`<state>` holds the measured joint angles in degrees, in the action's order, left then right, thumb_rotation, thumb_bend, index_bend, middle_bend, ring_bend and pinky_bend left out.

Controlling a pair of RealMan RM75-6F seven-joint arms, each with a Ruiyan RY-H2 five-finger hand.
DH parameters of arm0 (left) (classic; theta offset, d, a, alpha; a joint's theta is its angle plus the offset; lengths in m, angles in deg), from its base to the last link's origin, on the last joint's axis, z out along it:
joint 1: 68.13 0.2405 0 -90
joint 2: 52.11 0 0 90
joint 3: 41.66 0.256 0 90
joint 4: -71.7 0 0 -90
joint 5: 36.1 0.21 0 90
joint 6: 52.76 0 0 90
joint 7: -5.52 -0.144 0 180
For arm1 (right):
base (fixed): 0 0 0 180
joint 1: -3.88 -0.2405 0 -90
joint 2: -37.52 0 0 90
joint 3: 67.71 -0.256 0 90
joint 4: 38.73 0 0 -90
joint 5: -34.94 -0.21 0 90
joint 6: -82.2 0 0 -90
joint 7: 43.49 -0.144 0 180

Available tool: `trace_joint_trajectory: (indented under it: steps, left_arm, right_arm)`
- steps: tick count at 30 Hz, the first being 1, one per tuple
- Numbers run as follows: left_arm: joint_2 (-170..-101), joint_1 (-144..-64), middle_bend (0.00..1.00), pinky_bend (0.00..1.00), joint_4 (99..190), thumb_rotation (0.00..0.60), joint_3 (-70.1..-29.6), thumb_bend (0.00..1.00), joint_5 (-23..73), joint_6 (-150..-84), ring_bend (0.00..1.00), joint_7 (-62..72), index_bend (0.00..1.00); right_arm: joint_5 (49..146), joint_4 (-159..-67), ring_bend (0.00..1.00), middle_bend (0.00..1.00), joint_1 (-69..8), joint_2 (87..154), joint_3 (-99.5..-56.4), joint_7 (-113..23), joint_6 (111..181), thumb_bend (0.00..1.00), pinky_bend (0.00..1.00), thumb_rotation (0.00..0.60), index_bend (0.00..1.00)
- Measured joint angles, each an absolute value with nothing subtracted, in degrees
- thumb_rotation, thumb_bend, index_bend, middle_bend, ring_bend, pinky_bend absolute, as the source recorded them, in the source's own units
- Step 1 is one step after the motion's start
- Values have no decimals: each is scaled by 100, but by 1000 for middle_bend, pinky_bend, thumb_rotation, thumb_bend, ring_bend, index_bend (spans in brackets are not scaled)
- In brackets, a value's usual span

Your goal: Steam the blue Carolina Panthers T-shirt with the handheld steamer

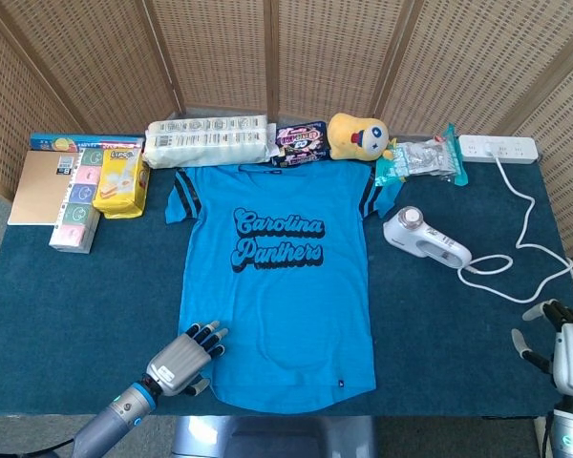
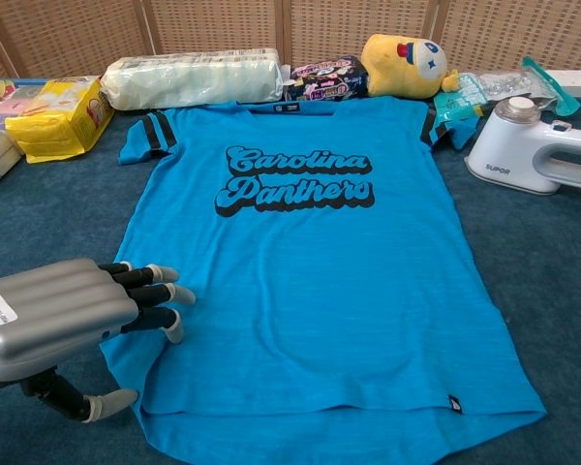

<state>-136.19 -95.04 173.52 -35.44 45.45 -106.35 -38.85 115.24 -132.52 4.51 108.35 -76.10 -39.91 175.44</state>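
The left hand (image 2: 63, 315) lies palm down at the shirt's lower left edge, its fingers (image 2: 155, 294) spread apart and stretched over the blue cloth, holding nothing; whether the tips press the fabric cannot be told. Its thumb points down beside the hem. In the head view the same hand (image 1: 181, 355) sits at the counter's front edge. The right hand (image 1: 565, 343) shows only partly at the lower right corner of the head view, fingers parted and empty, well apart from the shirt.

The T-shirt (image 1: 277, 286) lies flat, face up, in the middle of the dark counter (image 1: 76, 296), collar toward the screen, the lettering reading upright. The steamer (image 1: 425, 239) lies on its side just beside the shirt's right sleeve, untouched, its white cord (image 1: 530, 258) looping back to a power strip (image 1: 498, 147) at the far right.

Along the far edge stand a white roll pack (image 1: 206, 141), a dark snack bag (image 1: 300, 142), a yellow plush (image 1: 357, 135) and a clear packet (image 1: 420, 157). At the far left are a yellow pack (image 1: 119, 181) and boxes (image 1: 74, 205).
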Motion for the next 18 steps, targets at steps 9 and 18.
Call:
trace_joint_trajectory:
  steps: [9, 18]
  left_arm:
    - [-13588, -9484, 104, 156, 17256, 304, -3398, 369, 4793, -10810, 3, -3741, 222]
    - [-13518, -9591, 91, 156, 17359, 298, -3387, 370, 4569, -10594, 0, -3818, 180]
  right_arm:
    - [11511, -13236, 464, 463, 502, 10816, -7634, -4043, 17591, 307, 433, 600, 519]
    - [11514, -13217, 464, 464, 532, 10834, -7639, -4063, 17617, 306, 433, 600, 521]
